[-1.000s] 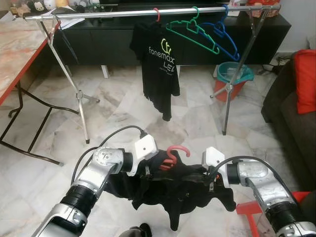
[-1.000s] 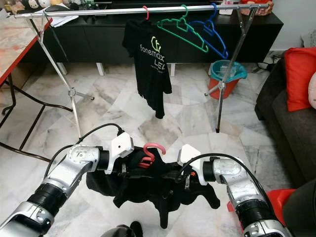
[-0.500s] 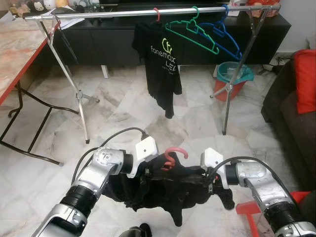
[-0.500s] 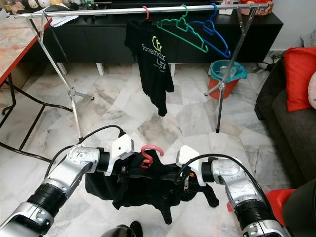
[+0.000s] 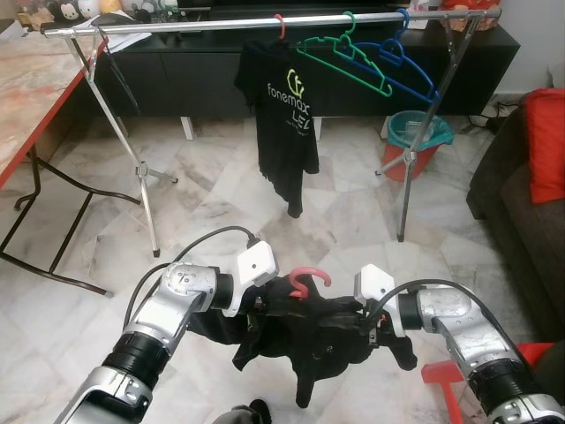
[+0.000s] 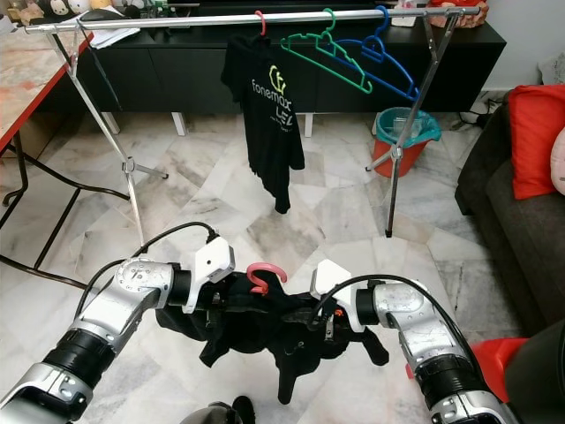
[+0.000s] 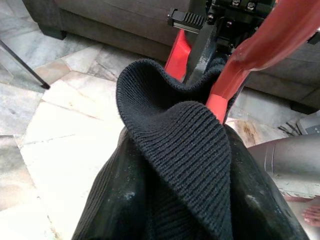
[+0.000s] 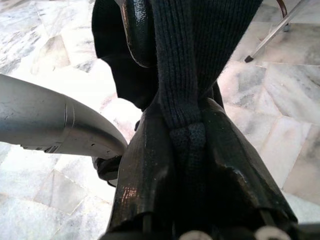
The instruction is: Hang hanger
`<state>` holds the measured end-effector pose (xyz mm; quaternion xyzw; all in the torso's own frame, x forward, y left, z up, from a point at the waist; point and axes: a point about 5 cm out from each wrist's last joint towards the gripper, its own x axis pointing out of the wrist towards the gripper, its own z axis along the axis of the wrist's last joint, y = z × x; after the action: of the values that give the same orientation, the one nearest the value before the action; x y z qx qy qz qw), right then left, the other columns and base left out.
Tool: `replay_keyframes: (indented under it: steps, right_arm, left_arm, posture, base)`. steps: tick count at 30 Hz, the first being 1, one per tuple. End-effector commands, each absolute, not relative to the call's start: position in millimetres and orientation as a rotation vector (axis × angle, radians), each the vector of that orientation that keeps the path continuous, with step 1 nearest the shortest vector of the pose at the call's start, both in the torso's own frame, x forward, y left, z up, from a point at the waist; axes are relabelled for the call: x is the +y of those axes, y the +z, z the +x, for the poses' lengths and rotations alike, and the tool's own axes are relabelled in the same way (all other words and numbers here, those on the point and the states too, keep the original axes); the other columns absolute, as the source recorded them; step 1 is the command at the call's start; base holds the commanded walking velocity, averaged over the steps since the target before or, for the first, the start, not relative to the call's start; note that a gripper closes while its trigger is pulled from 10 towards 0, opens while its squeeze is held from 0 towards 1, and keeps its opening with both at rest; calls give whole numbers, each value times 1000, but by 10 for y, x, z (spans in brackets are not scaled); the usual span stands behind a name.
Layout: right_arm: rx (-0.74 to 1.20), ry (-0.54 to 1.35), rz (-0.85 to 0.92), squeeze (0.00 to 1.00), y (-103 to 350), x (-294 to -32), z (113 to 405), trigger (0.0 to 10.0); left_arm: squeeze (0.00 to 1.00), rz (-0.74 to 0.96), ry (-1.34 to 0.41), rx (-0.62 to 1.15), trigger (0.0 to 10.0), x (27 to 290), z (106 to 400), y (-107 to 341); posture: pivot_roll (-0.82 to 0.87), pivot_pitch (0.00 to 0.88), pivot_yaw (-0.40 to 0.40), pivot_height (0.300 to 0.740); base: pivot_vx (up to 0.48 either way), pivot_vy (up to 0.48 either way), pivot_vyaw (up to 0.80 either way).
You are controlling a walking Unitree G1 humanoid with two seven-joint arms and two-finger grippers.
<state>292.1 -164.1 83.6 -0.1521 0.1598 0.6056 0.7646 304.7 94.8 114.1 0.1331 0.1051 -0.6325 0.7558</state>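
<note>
1. Two tools are on the job: the left tool (image 5: 254, 311) is clamped on one side of the black garment's collar and the right tool (image 5: 369, 325) is pinched tight on the other, so the shirt hangs stretched between them, low and near the robot, over the marble floor (image 5: 212, 203).
2. Task thing first: the red hanger (image 5: 305, 281) is already inside the garment, with its hook poking up out of the collar right between the two tools. The rail (image 5: 265, 21) is far off and well above it.
3. My take on doing this step well: keep both grips level so the hook stays upright, lift it above rail height, then lower it on. I'd aim for the bare stretch of rail left of the hanging black t-shirt (image 5: 287, 124), since the right side holds the green hanger (image 5: 344, 57) and blue hanger (image 5: 402, 62).
4. Watch the slack. The fabric sags and the hook could tip if one side drops.
5. Materials: the collar is a thick ribbed knit, soft and floppy. The hanger looks like smooth, rigid plastic. The rail is a thin shiny metal tube on splayed legs, so I'd guess it wobbles if bumped.
</note>
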Motion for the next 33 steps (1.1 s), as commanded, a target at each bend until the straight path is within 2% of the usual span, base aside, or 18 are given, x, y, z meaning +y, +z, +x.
replay_keyframes:
  steps: [1,2,3,4,5,6,7,8,16,25,30,33]
  right_arm:
    - [278,1295,-355,0,954,-1604,3009,471]
    - [278,1284,-361,0,951,-1606,3019,2941]
    - [281,1277,-365,0,947,-1607,3029,8000]
    - [282,1274,-367,0,943,-1608,3034,9412]
    - [283,1265,-371,0,941,-1609,3046,10000]
    - [282,1261,-370,227,942,-1609,3052,10000]
    - [282,1258,-369,227,943,-1608,3056,10000]
    - [282,1259,-365,1000,945,-1605,3059,10000]
    - [306,1315,-358,1000,932,-1603,3025,10000]
    - [433,1388,-467,1000,800,-1722,2922,10000]
    - [401,1369,-451,1000,859,-1717,2969,10000]
    - [371,1353,-451,1000,921,-1706,3016,10000]
  left_arm:
    - [0,278,-1438,232,0,903,2971,1115]
    - [0,275,-1436,231,0,903,2972,1116]
    - [0,273,-1434,229,0,902,2973,1119]
    - [0,271,-1433,228,0,901,2973,1121]
    - [0,268,-1431,227,0,901,2971,1127]
    - [0,267,-1432,227,0,903,2969,1129]
    - [0,267,-1432,227,0,906,2967,1130]
    - [0,267,-1432,228,0,911,2964,1130]
    - [0,273,-1430,231,0,921,2965,1118]
    - [0,295,-1427,241,0,955,2954,1092]
    - [0,300,-1425,252,0,974,2936,1063]
    - [0,359,-1406,291,0,1028,2925,951]
  posture:
    - [80,112,26,736]
    - [80,112,26,736]
    - [80,111,27,736]
    - [81,108,27,736]
    - [82,104,28,736]
    - [82,102,28,736]
    - [82,101,28,736]
    - [81,98,28,736]
    - [77,85,27,736]
    - [76,76,21,736]
    - [74,74,22,736]
    - [74,71,22,736]
  base:
    - [0,0,0]
    - [0,0,0]
    - [0,0,0]
    - [0,0,0]
    - [0,0,0]
    - [0,0,0]
    - [0,0,0]
    - [0,0,0]
    - [0,0,0]
    - [0,0,0]
    - [0,0,0]
    - [0,0,0]
